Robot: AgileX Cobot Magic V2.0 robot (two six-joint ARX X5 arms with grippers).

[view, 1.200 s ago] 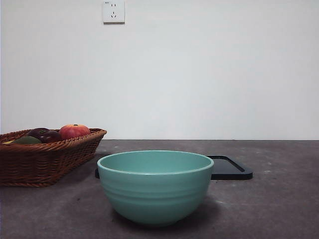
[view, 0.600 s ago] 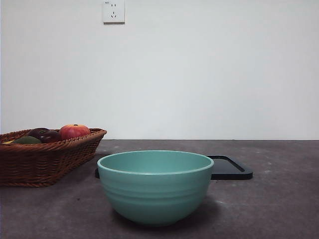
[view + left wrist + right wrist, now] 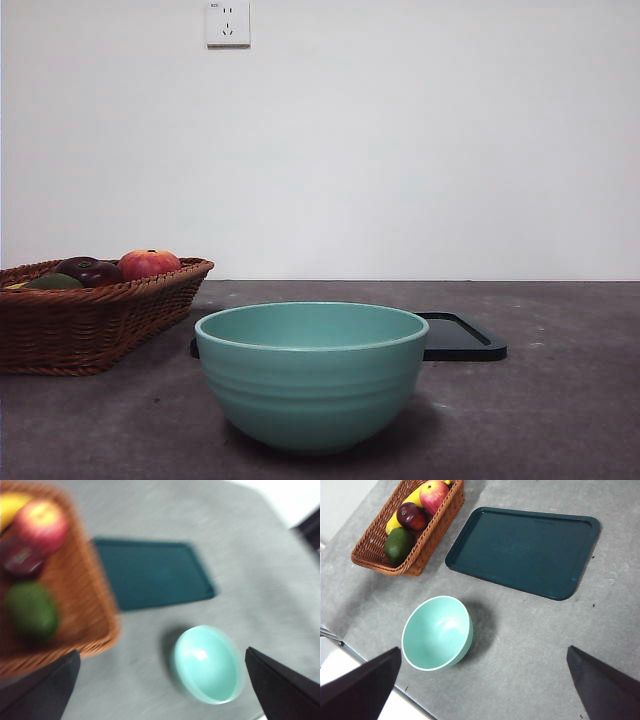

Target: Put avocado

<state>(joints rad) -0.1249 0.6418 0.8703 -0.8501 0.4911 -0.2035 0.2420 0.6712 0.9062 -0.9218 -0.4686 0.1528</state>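
Note:
The dull dark-green avocado (image 3: 55, 282) lies in a brown wicker basket (image 3: 100, 320) at the table's left. It also shows in the left wrist view (image 3: 31, 611) and in the right wrist view (image 3: 398, 545). My left gripper (image 3: 162, 651) is open and empty, high above the table between the basket (image 3: 95, 605) and a mint-green bowl (image 3: 207, 664); this view is blurred. My right gripper (image 3: 484, 648) is open and empty, high above the table beside the bowl (image 3: 437, 632). Neither gripper shows in the front view.
The basket (image 3: 435, 527) also holds a red apple (image 3: 150, 263), a dark maroon fruit (image 3: 88, 270) and a yellow banana (image 3: 405, 510). The empty bowl (image 3: 312, 375) stands at the front middle. A flat dark tray (image 3: 460, 338) lies behind it.

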